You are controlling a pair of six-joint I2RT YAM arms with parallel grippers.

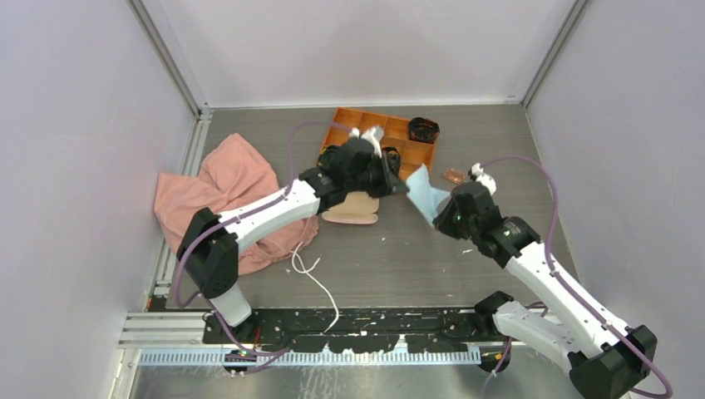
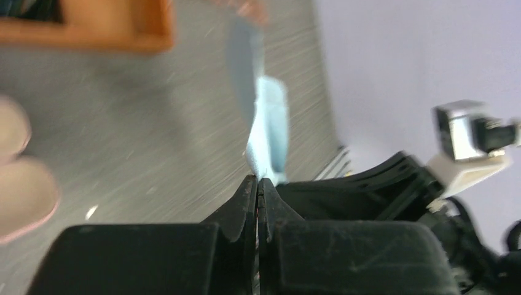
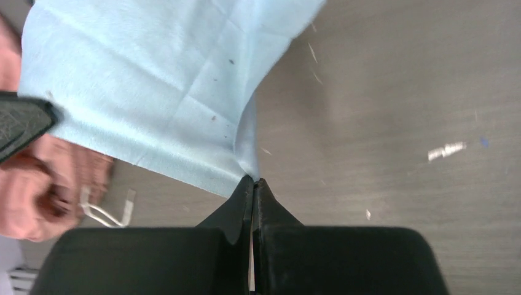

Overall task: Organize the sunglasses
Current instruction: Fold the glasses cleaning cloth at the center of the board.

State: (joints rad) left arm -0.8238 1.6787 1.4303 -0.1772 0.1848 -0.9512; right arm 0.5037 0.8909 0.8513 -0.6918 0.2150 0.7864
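The sunglasses (image 1: 454, 176), small with pinkish-orange lenses, lie on the table just right of the cloth and behind my right wrist. A light blue cloth (image 1: 426, 195) hangs stretched between both grippers. My left gripper (image 1: 405, 189) is shut on its left corner, and in the left wrist view the cloth (image 2: 270, 129) rises from the closed tips of that gripper (image 2: 258, 179). My right gripper (image 1: 439, 218) is shut on the cloth's near corner; in the right wrist view the cloth (image 3: 166, 92) spreads up and left from that gripper (image 3: 254, 180). The pink case (image 1: 353, 208) lies under the left arm.
An orange divided tray (image 1: 382, 137) stands at the back, with a black object (image 1: 423, 129) at its right end. A crumpled pink cloth (image 1: 224, 191) covers the left of the table. A white cord (image 1: 312, 274) lies near the front. Walls close in on three sides.
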